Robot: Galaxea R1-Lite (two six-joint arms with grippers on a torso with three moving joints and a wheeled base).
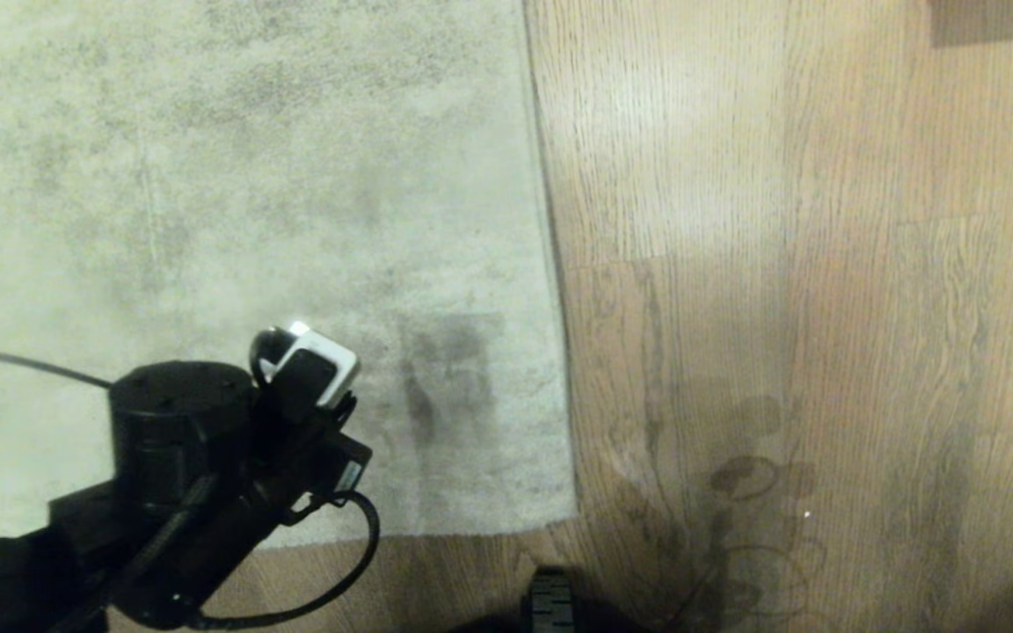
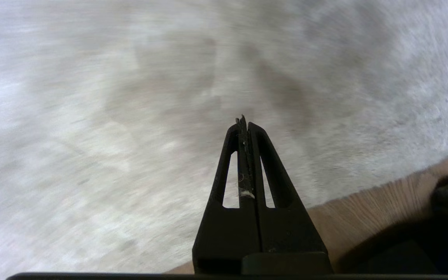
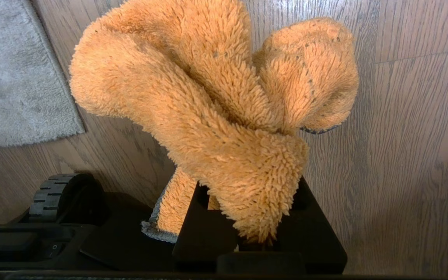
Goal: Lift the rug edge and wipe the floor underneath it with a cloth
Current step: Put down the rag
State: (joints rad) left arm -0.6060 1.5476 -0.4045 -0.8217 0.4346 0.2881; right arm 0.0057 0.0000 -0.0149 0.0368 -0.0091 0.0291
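- The pale grey-beige mottled short-pile rug (image 1: pixel 234 220) lay flat on the light brown wood-grain plank floor (image 1: pixel 779 264), filling the left and centre of the head view.
- The rug edge (image 1: pixel 550 264), trimmed with a thin dark line, ran from the top of the head view down to a near corner (image 1: pixel 570 514), with nothing under it lifted.
- The robot's black left arm (image 1: pixel 199 475) reached in from the lower left of the head view over the rug's near part, a white-cased camera (image 1: pixel 317 365) mounted at its wrist.
- The left gripper (image 2: pixel 243 120) hung over the rug pile close to the rug's border with the floor, its two black slotted fingers (image 2: pixel 263 163) pressed together and holding nothing; a few pale fibres clung between them.
- The right gripper (image 3: pixel 247 229) was held above bare floor beside the robot's black base (image 3: pixel 53 233), its fingers clamped on the fluffy orange-yellow cloth (image 3: pixel 208 97), which bunched up in front of them.
- A grey-hemmed corner of the cloth hung down beside the gripper.
- A ridged black wheel (image 3: pixel 49 192) of the base sat near the rug's corner.
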